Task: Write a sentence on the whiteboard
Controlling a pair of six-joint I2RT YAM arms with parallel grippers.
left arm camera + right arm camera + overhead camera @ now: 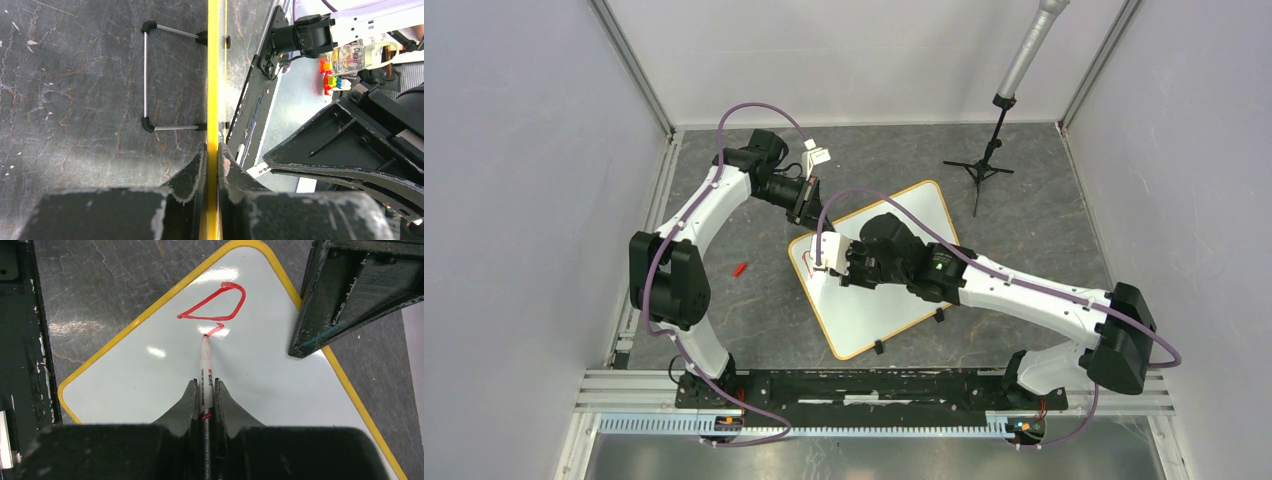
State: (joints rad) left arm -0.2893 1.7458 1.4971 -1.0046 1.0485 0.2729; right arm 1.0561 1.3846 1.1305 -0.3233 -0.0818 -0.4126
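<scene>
The left tool (212,152) pinched the whiteboard (869,315) rim at 11 o'clock, the desk (754,320) stretching toward 9 o'clock, while the right tool (205,386), reaching from 4 o'clock, pinched a marker (206,362) tip-down on the board.

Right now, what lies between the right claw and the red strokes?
Only the marker the right claw grips, tip touching the lower red stroke on the whiteboard; right wrist view shows it.
</scene>
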